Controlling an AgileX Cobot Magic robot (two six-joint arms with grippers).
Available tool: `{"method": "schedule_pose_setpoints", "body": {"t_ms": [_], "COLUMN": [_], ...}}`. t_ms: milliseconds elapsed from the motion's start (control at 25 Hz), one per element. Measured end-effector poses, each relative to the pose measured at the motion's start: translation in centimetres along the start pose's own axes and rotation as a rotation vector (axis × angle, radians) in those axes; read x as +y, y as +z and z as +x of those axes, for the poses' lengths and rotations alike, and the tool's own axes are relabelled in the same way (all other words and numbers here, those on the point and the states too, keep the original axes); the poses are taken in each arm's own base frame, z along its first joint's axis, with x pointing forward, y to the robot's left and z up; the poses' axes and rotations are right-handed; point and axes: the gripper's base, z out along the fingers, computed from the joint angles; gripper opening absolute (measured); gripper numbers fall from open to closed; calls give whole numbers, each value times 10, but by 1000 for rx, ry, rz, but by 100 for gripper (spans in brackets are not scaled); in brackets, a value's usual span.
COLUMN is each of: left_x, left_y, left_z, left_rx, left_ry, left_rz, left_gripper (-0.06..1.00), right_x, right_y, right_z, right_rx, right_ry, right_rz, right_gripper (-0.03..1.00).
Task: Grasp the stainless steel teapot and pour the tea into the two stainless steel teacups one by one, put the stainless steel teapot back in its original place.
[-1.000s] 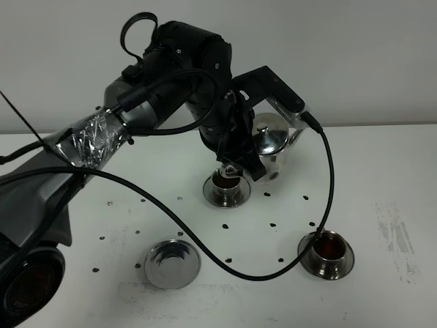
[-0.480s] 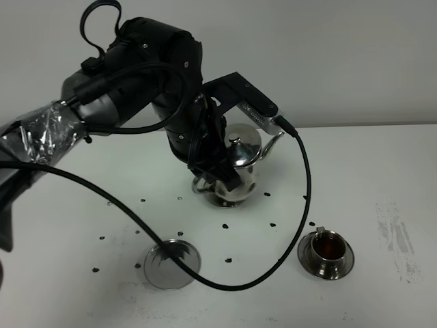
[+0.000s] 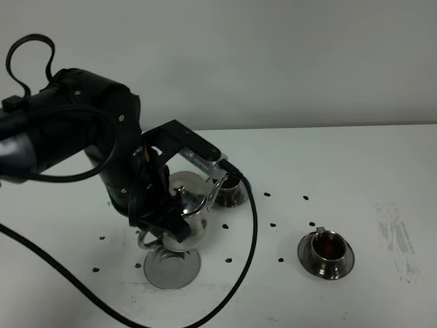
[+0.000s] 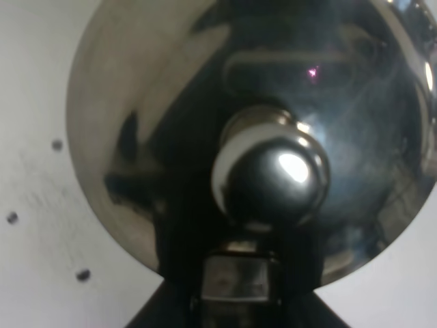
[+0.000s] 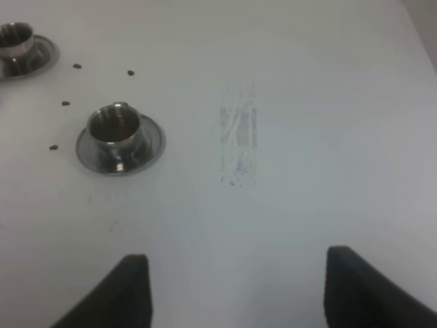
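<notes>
Left end effector (image 3: 158, 229): clamped shut on the loop handle of the stainless steel teapot (image 3: 188, 220), fingertips hidden behind the arm's black body in the high view. Teapot carried upright, spout toward the far cup, belly poised directly over the empty steel saucer (image 3: 172, 268) at the near-left of the tabletop (image 3: 369, 164); whether base and saucer already touch, not discernible. Seen from the left wrist: domed lid and round knob (image 4: 272, 178) filling the frame, level, centred under the camera. Step in hand, by judgement: returning the pot to its original place. For a clean set-down: straight vertical descent, pot kept level so the lid stays seated and no residue leaves the spout; base centred within the saucer's rings rather than on its rim, since polished steel on steel likely to skate; release only once weight fully rests; withdrawal clear of the handle without nudging. Trailing black cable (image 3: 251, 225) looping across the tabletop near the saucer: worth watching for a snag. Far teacup (image 3: 229, 191) just beyond the spout, on its saucer; near-right teacup (image 3: 326, 247) well apart, dark tea visible inside. Right end effector (image 5: 235, 287): fingers spread wide, holding nothing, hovering above bare tabletop. Small dark specks scattered over the surface.
</notes>
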Motion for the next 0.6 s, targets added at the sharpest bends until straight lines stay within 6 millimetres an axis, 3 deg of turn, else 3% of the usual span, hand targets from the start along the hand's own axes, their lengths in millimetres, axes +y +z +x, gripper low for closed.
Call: {"method": "schedule_pose_setpoints", "body": {"t_ms": [280,600], "left_x": [-7,-10], "left_y": [26,43], "left_z": [33,42], "left_rx": [-22,-96], "left_ry": [-180,-309], "left_rz": [-2,-2], "left_gripper": [26,26], "right_x": [0,0], "right_y": [0,0], "right_z": [0,0], "right_rx": [0,0], "right_ry": [0,0], "right_rz": [0,0], "right_gripper": [56,56]}}
